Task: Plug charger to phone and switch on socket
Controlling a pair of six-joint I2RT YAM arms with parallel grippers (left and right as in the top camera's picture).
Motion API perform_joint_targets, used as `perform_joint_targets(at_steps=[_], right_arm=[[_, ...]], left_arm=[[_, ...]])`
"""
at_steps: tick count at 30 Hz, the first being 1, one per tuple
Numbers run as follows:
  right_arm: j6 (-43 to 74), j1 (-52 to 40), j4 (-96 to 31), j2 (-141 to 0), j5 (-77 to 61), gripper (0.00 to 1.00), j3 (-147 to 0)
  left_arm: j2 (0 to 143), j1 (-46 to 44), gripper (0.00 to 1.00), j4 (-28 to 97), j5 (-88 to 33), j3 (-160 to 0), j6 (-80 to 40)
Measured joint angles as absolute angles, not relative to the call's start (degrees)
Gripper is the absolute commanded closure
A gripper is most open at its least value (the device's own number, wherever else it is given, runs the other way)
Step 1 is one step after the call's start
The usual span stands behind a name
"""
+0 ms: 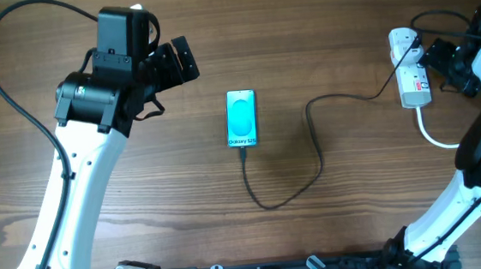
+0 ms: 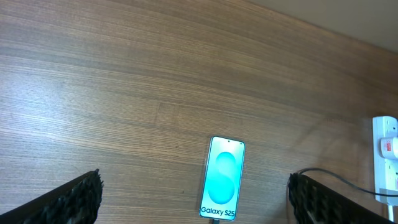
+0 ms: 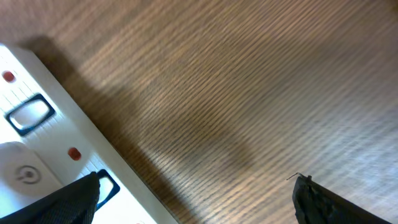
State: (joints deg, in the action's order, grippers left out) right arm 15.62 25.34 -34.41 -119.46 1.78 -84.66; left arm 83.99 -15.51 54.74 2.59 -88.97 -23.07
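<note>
The phone (image 1: 241, 118) lies flat mid-table, its cyan screen lit; in the left wrist view the phone (image 2: 222, 185) sits between the fingertips and further out. The black charger (image 1: 313, 137) loops across the wood, and its tip meets the phone's near edge. Its other end runs to the white socket (image 1: 410, 68) at the far right. My left gripper (image 1: 176, 62) hovers open to the left of the phone, holding nothing. My right gripper (image 1: 434, 57) is open beside the socket (image 3: 43, 149), one finger (image 3: 71, 202) over the strip's edge.
A thick white lead (image 1: 432, 136) curves from the socket toward the right arm's base. The socket's end (image 2: 387, 152) and a stretch of black cable (image 2: 339, 179) show at the right of the left wrist view. Bare wood surrounds the phone.
</note>
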Motion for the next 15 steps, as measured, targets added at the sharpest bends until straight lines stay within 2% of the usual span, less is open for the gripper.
perform_joint_targets(at_steps=[15], right_arm=[[14.13, 25.91, -33.56, -120.22, -2.17, 0.0, -84.66]], left_arm=[[83.99, -15.51, 0.0, 54.76, 2.76, -88.97, -23.05]])
